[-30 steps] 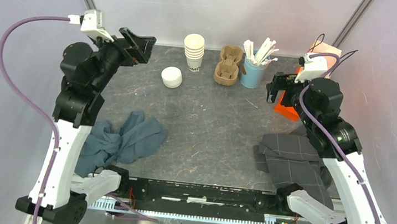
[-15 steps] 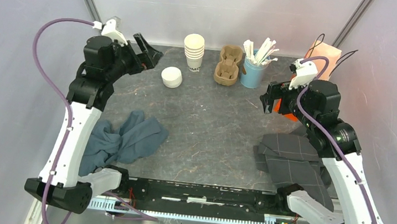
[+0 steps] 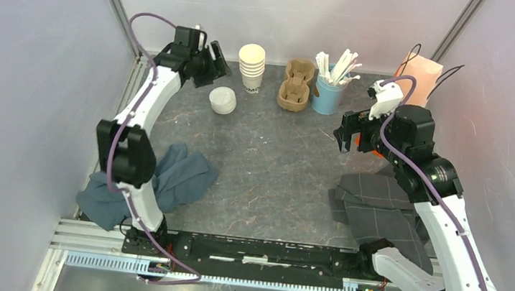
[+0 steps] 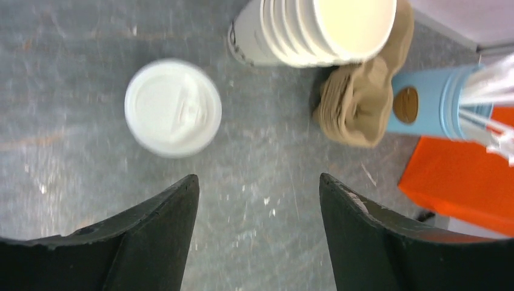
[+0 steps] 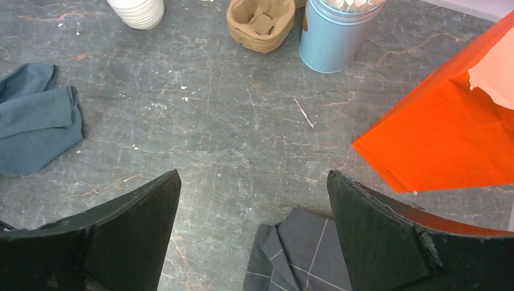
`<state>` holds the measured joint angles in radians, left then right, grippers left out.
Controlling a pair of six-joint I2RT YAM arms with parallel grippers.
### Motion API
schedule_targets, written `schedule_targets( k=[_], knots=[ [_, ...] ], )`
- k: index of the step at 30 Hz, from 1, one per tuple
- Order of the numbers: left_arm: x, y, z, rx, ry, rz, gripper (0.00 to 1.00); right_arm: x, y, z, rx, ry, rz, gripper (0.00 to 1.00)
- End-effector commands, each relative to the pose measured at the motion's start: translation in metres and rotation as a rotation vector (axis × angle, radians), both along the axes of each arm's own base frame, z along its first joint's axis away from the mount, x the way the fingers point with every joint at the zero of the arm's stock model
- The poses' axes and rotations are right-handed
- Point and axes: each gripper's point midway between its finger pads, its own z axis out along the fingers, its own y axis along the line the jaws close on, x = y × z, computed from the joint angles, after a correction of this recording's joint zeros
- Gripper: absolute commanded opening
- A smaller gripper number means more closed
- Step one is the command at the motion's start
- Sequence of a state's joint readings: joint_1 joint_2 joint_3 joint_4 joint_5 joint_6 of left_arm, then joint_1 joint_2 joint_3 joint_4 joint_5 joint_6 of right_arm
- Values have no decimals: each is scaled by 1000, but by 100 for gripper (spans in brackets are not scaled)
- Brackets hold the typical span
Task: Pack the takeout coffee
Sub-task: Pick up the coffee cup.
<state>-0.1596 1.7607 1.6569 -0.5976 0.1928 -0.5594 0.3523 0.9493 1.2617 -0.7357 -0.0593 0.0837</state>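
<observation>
No capped coffee cup is showing anywhere, and the left hand, hovering fingers-apart by the far-left lid stack, is risking toppling the neighbouring cup stack if it descends askew, the right hand gaping empty.

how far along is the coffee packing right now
Barely started. Nothing looks packed: the cardboard carrier holds no cups, and no lidded cup is in view. The cup stack is lidless, with the lid stack beside it. In hand: nothing. The left gripper hangs open above the lid stack, and the right gripper is open near the orange bag. Left to do: capping cups and packing them.
</observation>
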Motion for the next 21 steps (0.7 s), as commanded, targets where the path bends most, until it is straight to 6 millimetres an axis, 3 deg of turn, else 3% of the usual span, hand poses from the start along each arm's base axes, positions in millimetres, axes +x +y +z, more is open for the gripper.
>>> schedule_targets(
  k=[1,5,6,11,16,21],
  knots=[
    [54,-8,38,56,-140,45,78,9,-9,-5,-48,3,-39,98],
    [90,-14,26,168,-153,80,78,14,-13,-11,-72,17,-65,98],
    [96,-16,32,171,-171,83,78,15,-13,-12,-77,20,-67,98],
    [127,-20,20,210,-197,121,76,21,-13,-13,-94,29,-73,98],
    [148,-31,22,180,-254,105,65,27,-12,-20,-110,48,-72,98],
    [155,-33,17,179,-267,120,54,30,-12,-27,-123,67,-76,98]
  ],
)
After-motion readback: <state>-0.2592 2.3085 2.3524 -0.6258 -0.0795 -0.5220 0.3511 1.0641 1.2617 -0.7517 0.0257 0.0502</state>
